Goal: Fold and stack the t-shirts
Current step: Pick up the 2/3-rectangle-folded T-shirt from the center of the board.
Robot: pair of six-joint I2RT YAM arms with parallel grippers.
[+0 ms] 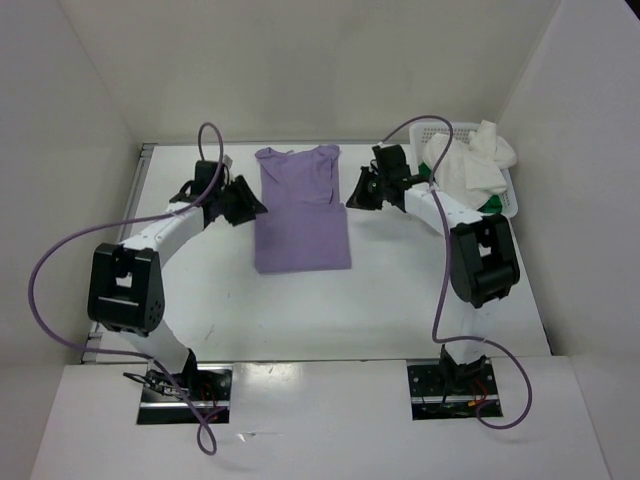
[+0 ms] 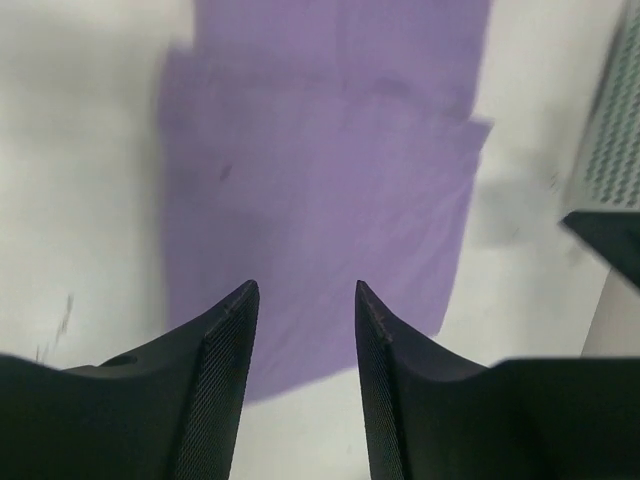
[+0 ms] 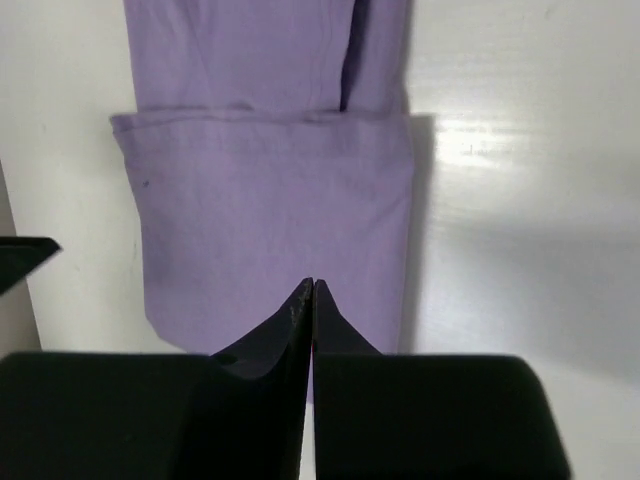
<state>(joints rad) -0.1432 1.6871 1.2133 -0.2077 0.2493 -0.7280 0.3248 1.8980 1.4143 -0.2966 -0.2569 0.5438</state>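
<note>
**Purple shirt part-folded, both grippers off the cloth**

We found the purple shirt point(image 1: 300, 212) flat on the table point(image 1: 300, 320) between the arms. Its collar lay at the far end and its near half was doubled into a tidy rectangle. The left gripper point(image 2: 305, 290) hung by its left edge, jaws apart and empty. The right gripper point(image 3: 313, 285) hung opposite, fingers pressed together on nothing. We judged the next fold needed both to pinch matching corners, lift level and lay the cloth over slowly, since thin, limp knit drags and creases. The white shirt point(image 1: 470, 160) sat crumpled in the perforated basket point(image 1: 512, 190), over the green shirt point(image 1: 490, 205).
</note>
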